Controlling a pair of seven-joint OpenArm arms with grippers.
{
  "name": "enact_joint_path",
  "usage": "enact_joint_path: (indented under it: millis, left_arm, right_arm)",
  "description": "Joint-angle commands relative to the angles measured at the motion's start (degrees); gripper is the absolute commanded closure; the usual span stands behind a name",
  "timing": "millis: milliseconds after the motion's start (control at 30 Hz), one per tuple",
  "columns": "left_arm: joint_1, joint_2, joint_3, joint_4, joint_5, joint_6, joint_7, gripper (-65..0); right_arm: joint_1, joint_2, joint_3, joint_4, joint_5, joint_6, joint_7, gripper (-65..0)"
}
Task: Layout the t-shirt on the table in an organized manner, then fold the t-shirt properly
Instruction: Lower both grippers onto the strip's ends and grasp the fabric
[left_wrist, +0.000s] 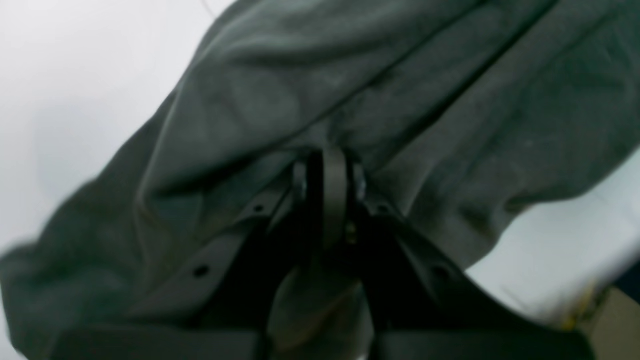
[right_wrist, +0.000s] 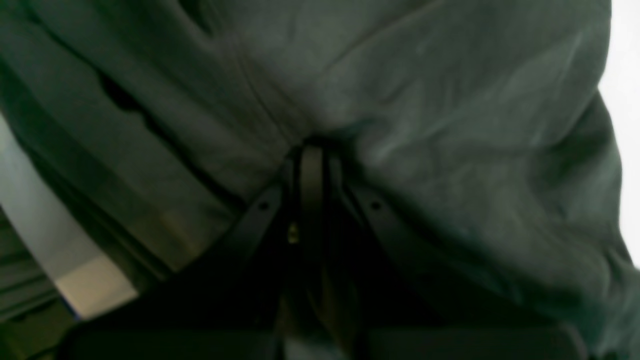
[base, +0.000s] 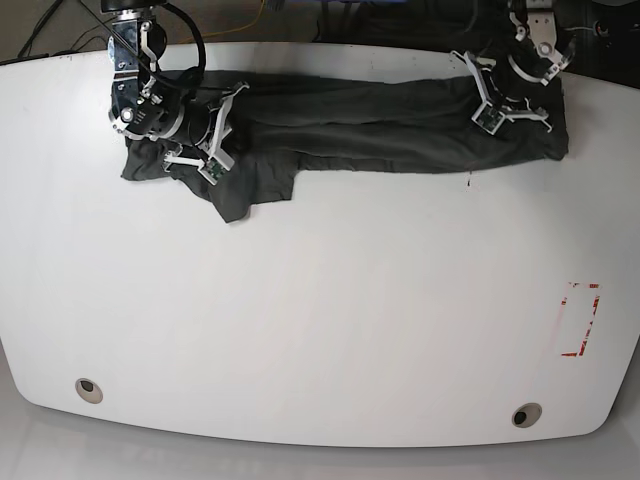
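Base view shows the dark charcoal-grey, wrinkly soft-fabric t-shirt (base: 350, 125) strung out in a long rumpled band along the far edge of the large white glossy table (base: 320, 300), one arm at each end. Both wrist views are blurred, but the left fingers (left_wrist: 327, 165) and the right fingers (right_wrist: 310, 150) look closed together, each pinching a bunch of cloth. My worry: the shirt is narrow and twisted, so pulling apart may stretch it as a rope, or a thin pinch may slip free.
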Motion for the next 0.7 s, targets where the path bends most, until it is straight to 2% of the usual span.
enact_joint_path:
  millis: [0, 233, 467, 667]
  left_arm:
    - [-2.9, -2.27, 0.91, -3.61, 1.9, 0.34, 2.01, -2.1]
    - [-10.9, -5.7, 3.81, -10.99, 1.9, 0.34, 2.01, -2.1]
    - [-16.35, -5.79, 4.25, -13.01, 2.07, 0.34, 2.36, -2.1]
    - [-18.64, -5.79, 4.34, -12.93, 1.98, 0.34, 6.84, -2.1]
  right_arm:
    - [-0.24, 0.5, -0.08, -3.76, -5.55, -0.97, -0.26, 0.0]
    - [3.27, 0.59, 1.41, -10.53, -5.99, -0.97, 2.29, 0.0]
    - [7.23, 0.59, 2.9, -14.49, -5.9, -0.97, 4.4, 0.0]
    - [9.34, 2.52, 2.99, -14.75, -5.46, -0.97, 4.14, 0.0]
